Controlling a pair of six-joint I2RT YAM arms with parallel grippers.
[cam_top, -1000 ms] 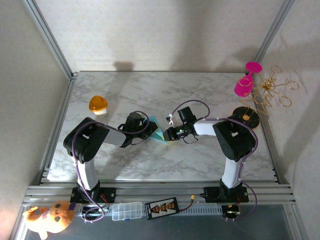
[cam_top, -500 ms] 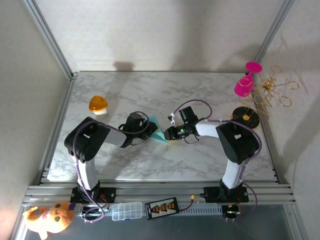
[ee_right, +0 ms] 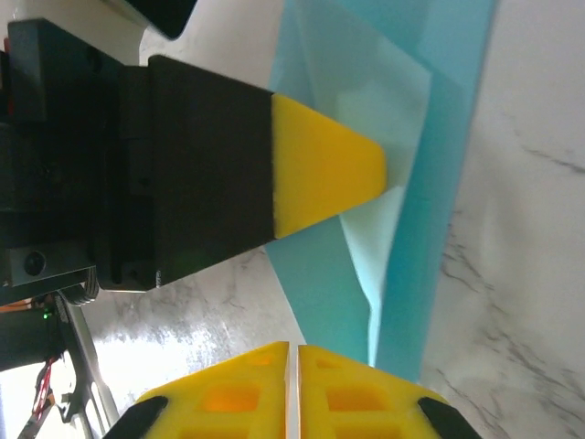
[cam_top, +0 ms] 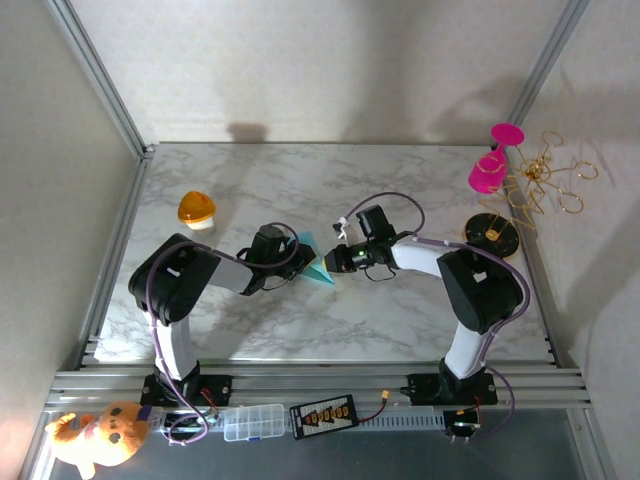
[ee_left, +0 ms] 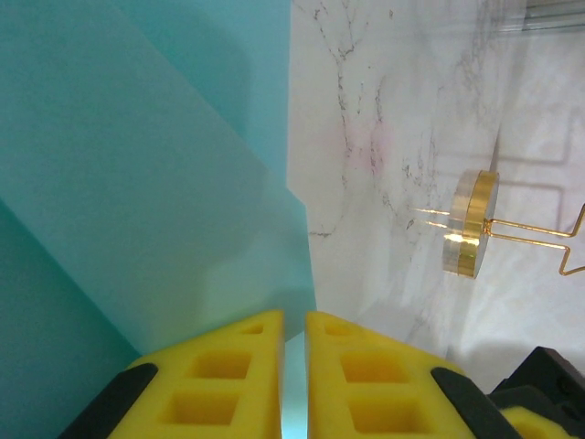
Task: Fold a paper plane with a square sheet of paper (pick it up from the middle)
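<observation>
The square sheet of paper [cam_top: 316, 260] is teal-blue and creased into a smaller pointed shape at the table's middle. My left gripper [cam_top: 299, 264] reaches it from the left. In the left wrist view the left gripper [ee_left: 293, 322] is shut on the paper [ee_left: 137, 183], with teal showing in the slit between the yellow pads. My right gripper [cam_top: 334, 262] meets the paper's right edge. In the right wrist view the right gripper [ee_right: 293, 351] has its jaws together. The folded paper [ee_right: 420, 192] runs behind its right finger, and the left gripper's finger [ee_right: 329, 174] presses the paper from above.
An orange dome [cam_top: 197, 209] sits at the left. A pink object [cam_top: 490, 165], a gold wire stand [cam_top: 535, 185] and a black round base [cam_top: 492, 234] are at the right. A gold disc [ee_left: 473, 236] shows past the paper.
My right gripper has risen a little at the paper's right edge. The paper's right side has tipped up a little. The left arm has stayed put.
</observation>
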